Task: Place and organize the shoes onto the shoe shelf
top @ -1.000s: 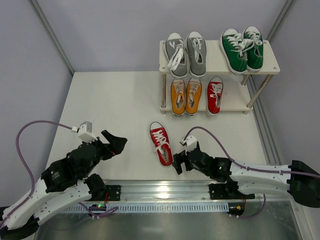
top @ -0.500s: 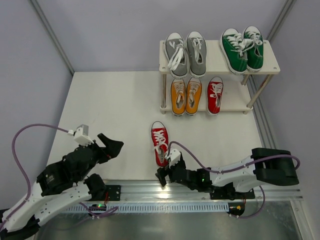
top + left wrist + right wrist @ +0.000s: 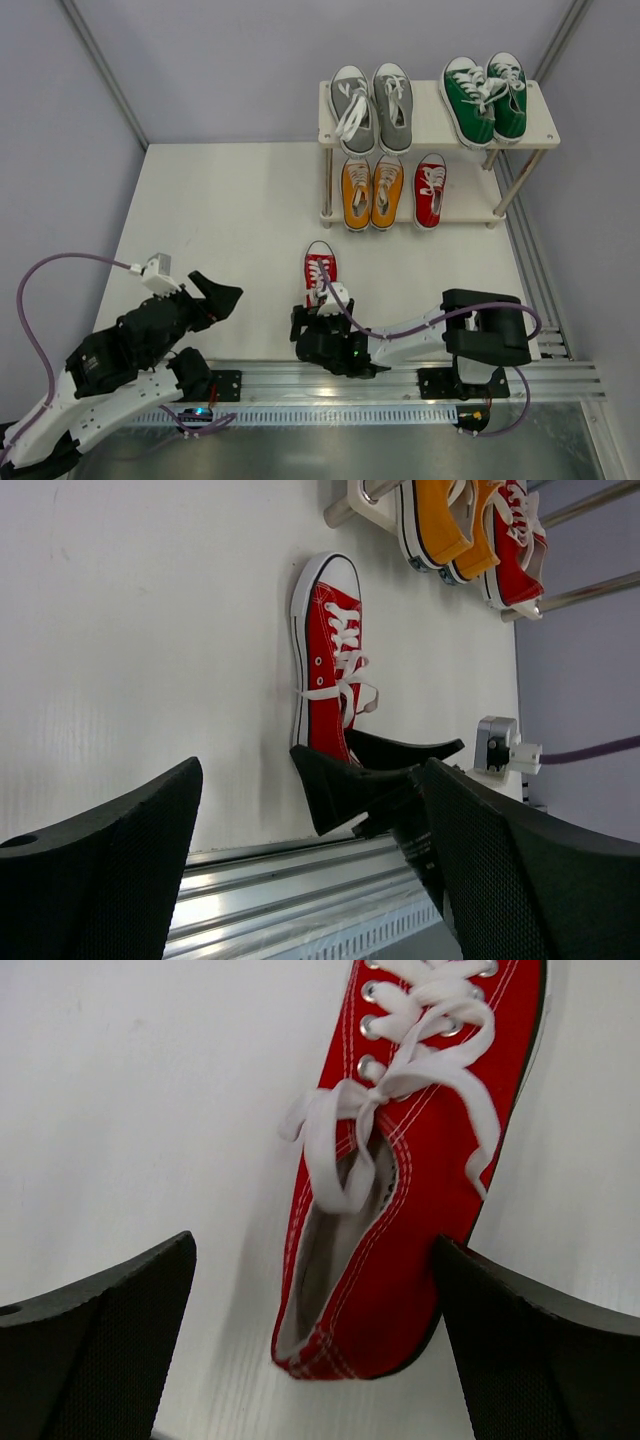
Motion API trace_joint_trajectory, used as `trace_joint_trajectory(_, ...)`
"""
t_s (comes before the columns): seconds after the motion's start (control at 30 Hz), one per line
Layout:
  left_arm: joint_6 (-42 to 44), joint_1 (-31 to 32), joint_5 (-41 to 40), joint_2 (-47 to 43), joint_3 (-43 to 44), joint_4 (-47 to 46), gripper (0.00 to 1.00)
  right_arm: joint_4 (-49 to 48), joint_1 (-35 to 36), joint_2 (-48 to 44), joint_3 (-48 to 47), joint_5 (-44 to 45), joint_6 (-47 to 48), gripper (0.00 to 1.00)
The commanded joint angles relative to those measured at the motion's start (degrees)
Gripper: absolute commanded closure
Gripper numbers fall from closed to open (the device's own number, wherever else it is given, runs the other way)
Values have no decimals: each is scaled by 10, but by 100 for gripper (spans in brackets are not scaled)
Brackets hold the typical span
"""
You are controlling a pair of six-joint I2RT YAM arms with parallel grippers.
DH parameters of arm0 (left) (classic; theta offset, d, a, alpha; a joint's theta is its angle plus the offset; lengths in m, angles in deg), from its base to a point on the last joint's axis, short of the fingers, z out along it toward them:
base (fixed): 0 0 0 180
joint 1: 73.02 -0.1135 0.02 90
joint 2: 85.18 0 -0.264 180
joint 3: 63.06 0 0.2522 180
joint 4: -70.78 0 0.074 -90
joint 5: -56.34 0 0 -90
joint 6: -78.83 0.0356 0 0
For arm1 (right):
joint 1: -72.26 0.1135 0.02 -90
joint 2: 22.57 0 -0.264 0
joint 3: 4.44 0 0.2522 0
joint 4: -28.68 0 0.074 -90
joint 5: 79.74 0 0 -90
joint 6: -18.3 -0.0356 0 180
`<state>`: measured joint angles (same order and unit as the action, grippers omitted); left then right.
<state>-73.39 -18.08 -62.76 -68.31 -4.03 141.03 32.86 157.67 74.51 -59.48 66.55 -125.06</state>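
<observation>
A loose red shoe (image 3: 319, 270) lies on the white table, toe toward the shoe shelf (image 3: 430, 128). My right gripper (image 3: 314, 314) is open at its heel. In the right wrist view the heel of the red shoe (image 3: 400, 1210) sits between the wide fingers of the right gripper (image 3: 312, 1252), closer to the right finger (image 3: 520, 1350). My left gripper (image 3: 215, 292) hangs open and empty left of the shoe. In its wrist view the left gripper (image 3: 310, 775) looks at the red shoe (image 3: 325, 660) and the right gripper (image 3: 375, 765).
The shelf's top board holds a grey pair (image 3: 372, 107) and a green pair (image 3: 485, 98). The lower board holds an orange pair (image 3: 372, 192) and one red shoe (image 3: 430, 188), with bare board (image 3: 470, 205) to its right. A metal rail (image 3: 300, 385) runs along the near edge.
My right arm has folded and swung left and nearer, bringing its open gripper behind the red shoe's heel; the shoe turned a little straighter. My left gripper drew back slightly.
</observation>
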Motion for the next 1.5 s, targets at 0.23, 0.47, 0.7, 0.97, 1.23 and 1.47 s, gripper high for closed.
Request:
trace_joint_trajectory(0.23,-27,-4,-1,-49,7,22,12,-7,-111,47,33,-108,-18,2)
trace_joint_trajectory(0.47,-27,-4,-13,-60,22,37,12,-13,-118,73,58,-210,5,45)
trace_joint_trajectory(0.7,-40,-4,-27,-106,10,58,12,79,-109,-4,116,-225,-18,96)
trace_joint_trajectory(0.97,-53,-3,-41,-154,3,82,12,224,-95,-204,110,-131,34,96)
trace_joint_trajectory(1.23,-49,-4,-46,-158,9,86,13,451,-107,-365,45,-54,3,96)
trace_joint_trajectory(1.47,-44,-4,-39,-154,-11,59,13,755,-127,-468,9,13,-203,96)
